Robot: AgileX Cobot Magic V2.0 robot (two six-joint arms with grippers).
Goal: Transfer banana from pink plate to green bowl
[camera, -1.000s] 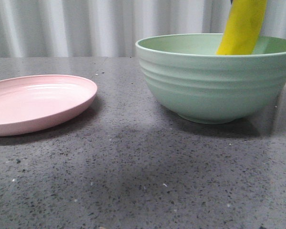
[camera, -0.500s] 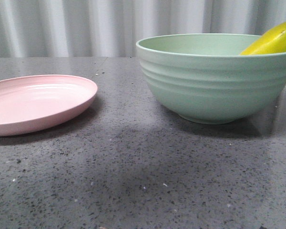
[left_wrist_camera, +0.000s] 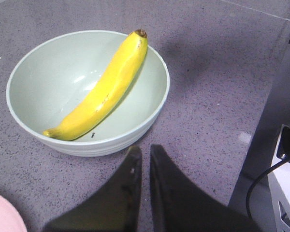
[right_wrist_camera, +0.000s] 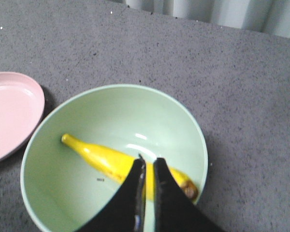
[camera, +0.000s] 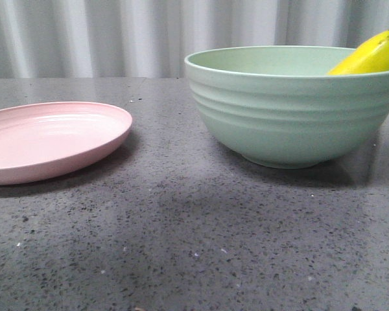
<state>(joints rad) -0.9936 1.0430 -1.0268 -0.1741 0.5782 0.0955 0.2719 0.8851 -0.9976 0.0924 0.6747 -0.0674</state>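
The banana [left_wrist_camera: 103,88] is seen lying inside the green bowl [camera: 292,107], stretched across the hollow from the floor up one inner wall, with its brown stem end [left_wrist_camera: 141,33] resting at the rim. In the front view only that raised end of the banana [camera: 369,55] is seen above the rim, on the bowl's right side toward the table's right edge. The bowl is set upright on the grey speckled table [camera: 194,246], toward the far right part of the surface. The pink plate [camera: 48,139] is placed flat near the left edge, well apart from the bowl, and nothing is seen on it; it is partly cut off by the frame. A pale pleated curtain [camera: 117,35] is seen behind the table's far edge. The left gripper [left_wrist_camera: 144,154] is held above the table just beside the bowl's outer wall, its two dark fingers drawn nearly together with only a thin slit between them and nothing caught there. The right gripper [right_wrist_camera: 148,164] is held over the bowl's opening, above the banana [right_wrist_camera: 104,159]; its fingers are likewise pressed close with a narrow gap, and no object is gripped between them, the banana being seen below rather than between the tips.
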